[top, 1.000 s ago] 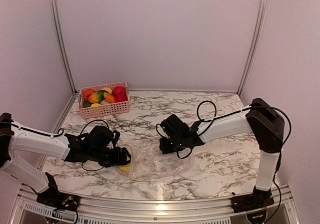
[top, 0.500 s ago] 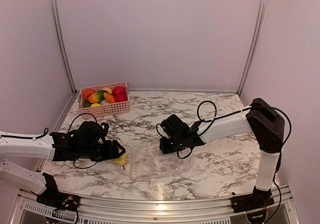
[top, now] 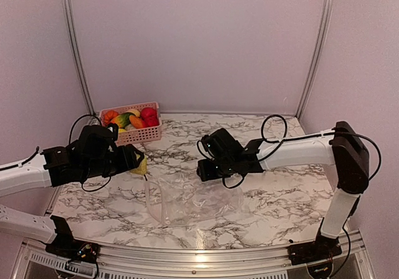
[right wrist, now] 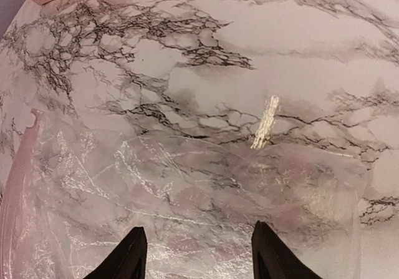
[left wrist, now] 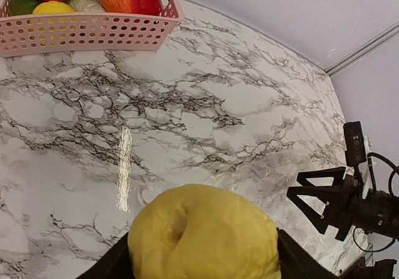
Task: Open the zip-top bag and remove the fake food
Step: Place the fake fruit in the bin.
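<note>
Top view: the left fingers (top: 131, 160) pinch a yellow fruit (top: 142, 165), held above the desk (top: 274, 198) just near of the basket (top: 129, 137) at far left. The bag (top: 187, 201) lies crumpled at near centre, the right fingers (top: 207, 170) over its far right edge.

Left wrist: the fruit fills the grip. It looks light and hard, and being round it could slip.

Right wrist: the fingers are spread with nothing between them, the bag just beneath. It's thin, floppy, slick film, so I'd grab the stiffer zip strip, though I can't spot it.
</note>
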`<state>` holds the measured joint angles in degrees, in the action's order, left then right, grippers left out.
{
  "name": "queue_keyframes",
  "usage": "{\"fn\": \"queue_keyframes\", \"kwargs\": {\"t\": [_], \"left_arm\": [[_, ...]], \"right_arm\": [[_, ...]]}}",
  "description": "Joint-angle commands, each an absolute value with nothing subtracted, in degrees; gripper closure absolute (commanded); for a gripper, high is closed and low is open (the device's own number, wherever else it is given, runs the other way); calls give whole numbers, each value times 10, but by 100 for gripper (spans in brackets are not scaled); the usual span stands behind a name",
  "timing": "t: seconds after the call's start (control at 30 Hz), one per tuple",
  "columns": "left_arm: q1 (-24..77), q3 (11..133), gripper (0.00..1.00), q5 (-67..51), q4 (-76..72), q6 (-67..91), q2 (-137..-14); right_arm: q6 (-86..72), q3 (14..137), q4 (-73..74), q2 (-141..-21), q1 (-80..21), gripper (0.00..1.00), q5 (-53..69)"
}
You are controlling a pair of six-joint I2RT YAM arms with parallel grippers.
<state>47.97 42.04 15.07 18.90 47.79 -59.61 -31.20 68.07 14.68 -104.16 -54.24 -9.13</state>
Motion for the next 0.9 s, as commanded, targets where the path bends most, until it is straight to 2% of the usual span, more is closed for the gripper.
{"fn": "queue_keyframes", "kwargs": {"t": [0.0,0.23,0.37,0.6,0.87], "left_arm": [[430,475,45,151,203,426,-617],[344,563,45,128,169,374,-682],[295,609,45,118,152,355,-724],[207,666,46,104,138,337,-810],[110,674,46,89,109,342,-892]], "right_arm": [[-299,721,174,-994,-564,40,-114],[-299,713,188,-940,-580,10,-133],[-305,701,201,-913,-585,2,-147],[-317,676,219,-855,-590,1,-171],[-329,651,233,-807,-593,1,-191]]}}
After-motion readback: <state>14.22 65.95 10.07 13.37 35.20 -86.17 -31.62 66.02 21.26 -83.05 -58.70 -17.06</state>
